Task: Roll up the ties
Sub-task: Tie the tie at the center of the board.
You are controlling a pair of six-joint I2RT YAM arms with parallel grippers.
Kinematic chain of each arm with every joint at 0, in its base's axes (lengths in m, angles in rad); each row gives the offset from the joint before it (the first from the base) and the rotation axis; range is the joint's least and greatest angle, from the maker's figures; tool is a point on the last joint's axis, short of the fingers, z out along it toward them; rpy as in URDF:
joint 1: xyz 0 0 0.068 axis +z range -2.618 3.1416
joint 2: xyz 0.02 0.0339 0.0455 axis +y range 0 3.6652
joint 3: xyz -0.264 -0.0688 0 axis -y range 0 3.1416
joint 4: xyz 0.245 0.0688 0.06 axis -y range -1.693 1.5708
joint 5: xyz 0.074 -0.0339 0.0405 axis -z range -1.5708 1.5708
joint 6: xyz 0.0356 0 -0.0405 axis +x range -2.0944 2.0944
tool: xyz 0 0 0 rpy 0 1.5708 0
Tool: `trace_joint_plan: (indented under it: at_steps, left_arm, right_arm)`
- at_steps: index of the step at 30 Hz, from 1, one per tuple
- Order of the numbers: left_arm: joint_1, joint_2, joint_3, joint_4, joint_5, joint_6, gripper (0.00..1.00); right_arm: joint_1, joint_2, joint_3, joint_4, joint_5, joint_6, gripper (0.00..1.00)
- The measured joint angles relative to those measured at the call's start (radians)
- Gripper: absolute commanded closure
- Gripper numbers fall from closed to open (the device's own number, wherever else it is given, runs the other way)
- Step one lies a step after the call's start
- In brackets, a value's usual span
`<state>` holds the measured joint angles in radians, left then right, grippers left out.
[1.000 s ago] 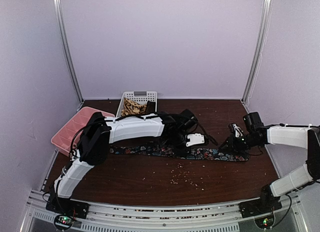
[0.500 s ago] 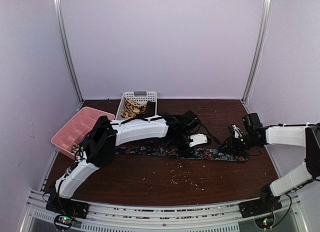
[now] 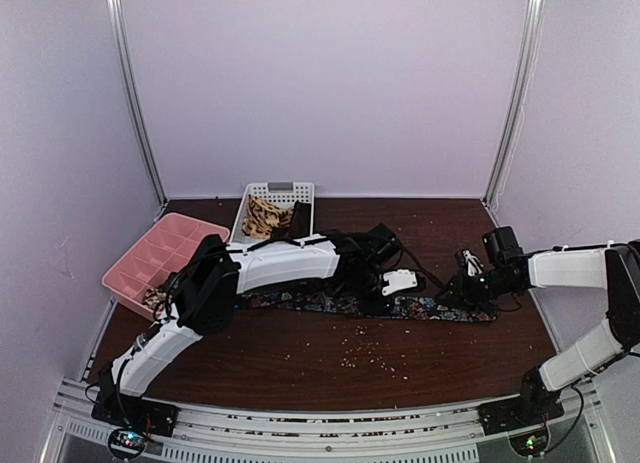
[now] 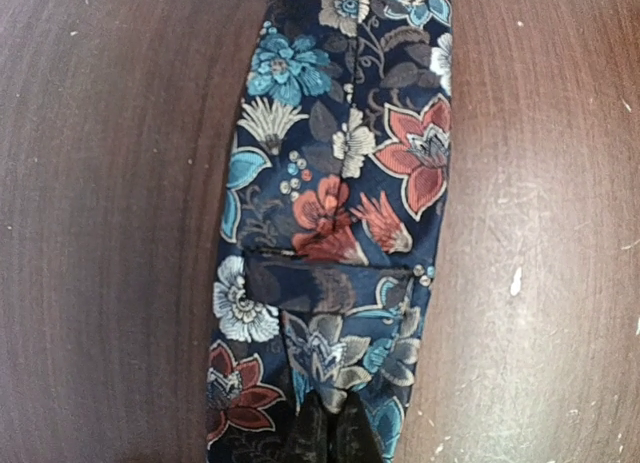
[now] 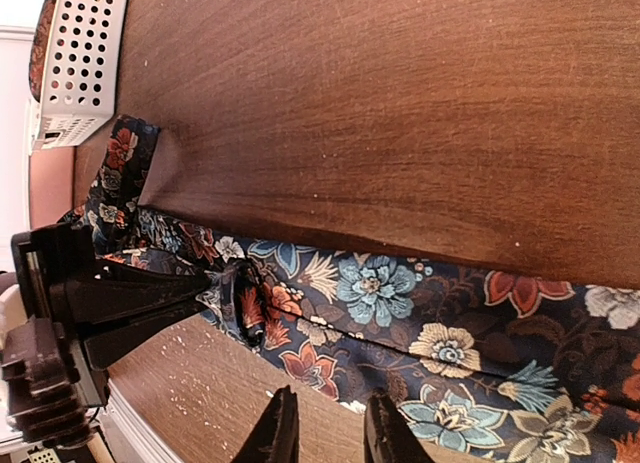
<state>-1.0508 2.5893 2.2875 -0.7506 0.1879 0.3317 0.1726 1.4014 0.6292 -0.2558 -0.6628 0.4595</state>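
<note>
**Left arm creeps along the tie, roll not started yet**

The floral tie (image 3: 300,301) lies flat across the middle of the desk (image 3: 250,355), running 9 to 3 o'clock.

What's new: in the last second the left arm slides a bit toward 3 o'clock along the fabric, and its elbow shifts slightly, still over the edge of the pink tray (image 3: 150,255). The right arm hardly budges.

The left gripper (image 4: 327,425) has its fingers squeezed tight. From the right wrist view they look pinched on the tie's narrow tip, at the loop.

The right gripper (image 5: 330,423) has its fingers a little apart at the tie's wide end near 3 o'clock. Bare desk shows between them, so I can't see anything clamped.

My read: no curl exists yet, so there's loads left. The tan tie (image 3: 262,216) still sits in the white basket (image 3: 277,191) at 11 o'clock.
</note>
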Motion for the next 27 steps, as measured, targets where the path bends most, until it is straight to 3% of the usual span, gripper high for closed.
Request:
trace_joint_plan:
  at_steps: [17, 27]
  left_arm:
    - [0.0, 0.003, 0.0, 0.096, 0.026, -0.05, 1.0]
    - [0.0, 0.003, -0.002, 0.107, 0.039, -0.052, 1.0]
  right_arm:
    - [0.074, 0.206, 0.038, 0.146, -0.06, 0.108, 0.76]
    - [0.092, 0.238, 0.04, 0.238, -0.105, 0.173, 0.8]
